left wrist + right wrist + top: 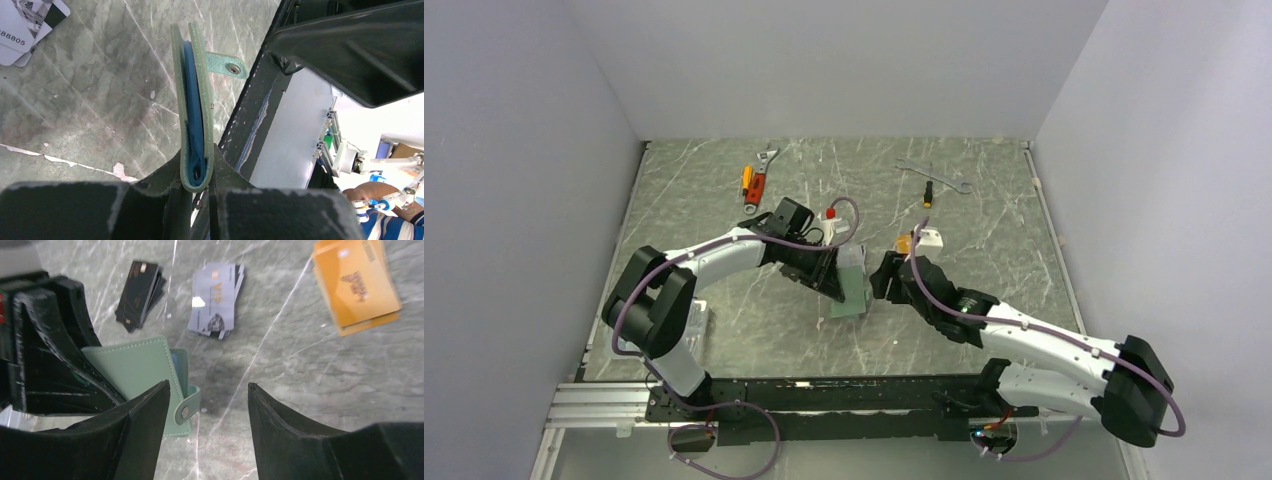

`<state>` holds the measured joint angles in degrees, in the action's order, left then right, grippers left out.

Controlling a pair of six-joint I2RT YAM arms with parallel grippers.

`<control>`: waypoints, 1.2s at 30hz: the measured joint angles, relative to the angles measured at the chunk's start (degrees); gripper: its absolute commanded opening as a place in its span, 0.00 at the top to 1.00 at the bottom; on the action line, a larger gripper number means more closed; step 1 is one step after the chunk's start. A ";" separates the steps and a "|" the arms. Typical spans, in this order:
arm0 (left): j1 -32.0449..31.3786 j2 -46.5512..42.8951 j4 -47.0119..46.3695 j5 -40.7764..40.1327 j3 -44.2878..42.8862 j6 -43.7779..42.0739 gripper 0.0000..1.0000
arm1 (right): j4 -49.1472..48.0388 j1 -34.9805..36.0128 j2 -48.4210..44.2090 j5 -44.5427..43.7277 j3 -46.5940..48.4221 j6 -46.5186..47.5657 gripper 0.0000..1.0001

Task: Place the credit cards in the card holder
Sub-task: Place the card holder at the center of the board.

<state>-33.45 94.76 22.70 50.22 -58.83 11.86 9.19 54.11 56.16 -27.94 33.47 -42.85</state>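
left jaws: pinching soft sage-green fold-over card holder [200, 125] at its fold, open edge toward right arm [1024, 335] | right jaws: spread, empty | flat silver-grey credit cards [214, 302] on grey marbled bench [300, 390], straight ahead of right jaws, right arm nearer

The top external camera sits high above and behind the arm bases, facing forward and down, far enough off to take in the whole worktop [754, 325] from near edge to far edge; the left wrist camera sits close behind the left gripper's fingers [100, 210], sighting edge-on along the card holder [197, 115]; the right wrist camera looks steeply down between the right gripper's fingers [300, 440] from close by; all three views share the card holder, and both wrist views share the silver-grey cards [215, 300].
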 measured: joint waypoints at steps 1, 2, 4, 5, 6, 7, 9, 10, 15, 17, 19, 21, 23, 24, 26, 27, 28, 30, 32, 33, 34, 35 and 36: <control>0.00 0.00 -0.11 0.00 0.00 -0.20 1.00 | -0.52 -1.14 1.36 2.45 0.00 -0.09 0.38; 0.00 0.00 -0.17 0.02 0.00 -0.22 1.00 | -0.83 -1.60 2.32 4.17 -0.02 -0.11 0.37; 0.00 0.00 -0.24 0.00 0.00 -0.35 1.00 | -1.77 -1.97 4.20 7.87 -0.02 -0.09 0.35; 0.00 0.00 -0.24 0.00 0.00 -0.42 1.00 | -2.16 -2.01 4.68 9.14 -0.02 -0.09 0.34; 0.00 0.00 -0.22 0.00 0.00 -0.42 1.00 | -2.62 -2.01 5.03 10.51 -0.02 -0.07 0.34; 0.00 0.00 -0.22 0.00 -0.02 -0.42 1.00 | -3.10 -2.01 5.18 11.74 -0.02 -0.04 0.34; 0.00 0.00 -0.24 0.02 -0.02 -0.42 1.00 | -3.98 -2.03 5.38 13.27 -0.02 -0.04 0.36; 0.00 0.00 -0.26 0.04 -0.02 -0.42 1.00 | -4.37 -2.03 5.66 13.66 0.00 -0.04 0.38; 0.00 0.00 -0.74 0.52 -0.02 -0.37 1.00 | -4.76 -2.47 8.76 14.56 0.00 -0.39 0.55; 0.00 0.00 -0.83 0.90 -0.02 -0.37 1.00 | -4.72 -2.71 9.79 14.49 0.00 -0.61 0.65; 0.02 0.00 -0.85 0.92 -0.02 -0.35 1.00 | -4.68 -2.86 10.67 14.36 0.00 -0.87 0.75; 0.11 0.00 -0.87 1.11 -0.02 -0.37 0.99 | -4.66 -3.02 10.84 13.86 -0.26 -1.16 0.83; 0.11 0.00 -0.92 1.86 -0.02 -0.42 0.92 | -4.70 -3.10 10.67 13.05 -0.94 -1.57 0.92; 0.11 0.00 -0.92 2.19 0.00 -0.48 0.86 | -4.76 -3.15 10.45 12.74 -1.46 -1.70 0.96; 0.11 0.00 -1.01 2.58 0.20 -0.92 0.77 | -4.79 -3.21 9.81 12.41 -2.56 -2.08 1.00; 0.11 0.00 -1.05 2.62 0.39 -1.27 0.71 | -4.79 -3.19 9.53 12.41 -2.86 -2.19 1.00; 0.11 0.00 -0.96 2.62 0.59 -1.77 0.61 | -4.94 -3.19 9.22 12.48 -3.23 -2.45 1.00; 0.11 0.00 -0.59 2.51 1.01 -2.69 0.34 | -5.05 -3.21 8.63 12.57 -4.15 -2.67 1.00; 0.11 0.00 0.09 2.03 1.27 -3.58 0.15 | -5.01 -3.30 8.24 12.94 -5.60 -2.82 1.00; 0.13 0.00 0.66 1.64 1.31 -4.15 0.11 | -4.90 -3.32 8.20 13.22 -6.43 -2.89 1.00; 0.20 0.00 1.16 1.07 1.33 -4.72 0.10 | -4.83 -3.34 8.20 13.55 -7.04 -2.97 1.00; 0.37 0.00 1.84 0.20 1.36 -5.18 0.08 | -4.72 -3.34 8.17 13.88 -7.80 -3.28 1.00; 0.50 0.00 2.47 -0.70 1.36 -5.73 0.07 | -4.57 -3.34 8.00 14.40 -8.57 -3.50 1.00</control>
<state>-32.95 94.76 25.17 49.52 -57.47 6.13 4.62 50.76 64.16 -13.54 24.91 -46.35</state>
